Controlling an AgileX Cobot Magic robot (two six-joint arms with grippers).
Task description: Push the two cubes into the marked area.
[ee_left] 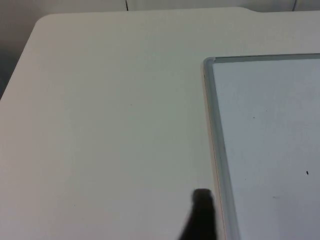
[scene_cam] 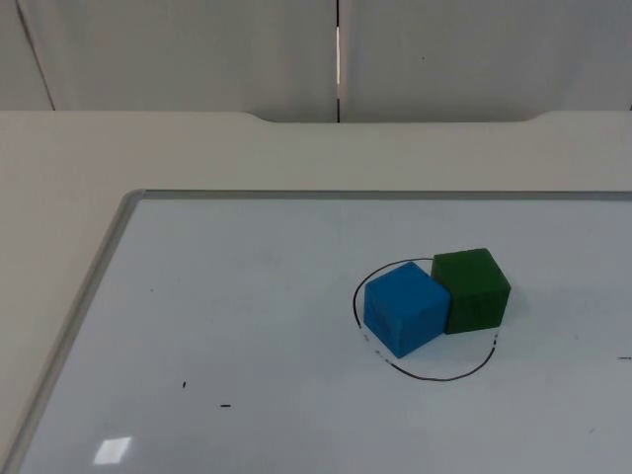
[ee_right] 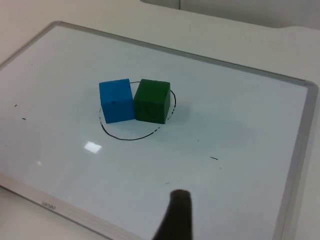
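I see the blue cube (scene_cam: 406,309) and the green cube (scene_cam: 472,289) sitting side by side, faces touching, on a whiteboard (scene_cam: 247,326) that lies flat on the white table (scene_cam: 148,148). Both stand within the hand-drawn black circle (scene_cam: 434,375), the green one right at its line. From the right wrist view, the right gripper (ee_right: 176,220) hovers above the near part of the board, apart from the cubes; small grey lettering on the board's frame (ee_right: 48,204) is too small for me to read. The left gripper (ee_left: 201,217) hangs over the table just beside the board's edge. I cannot tell how either set of jaws stands.
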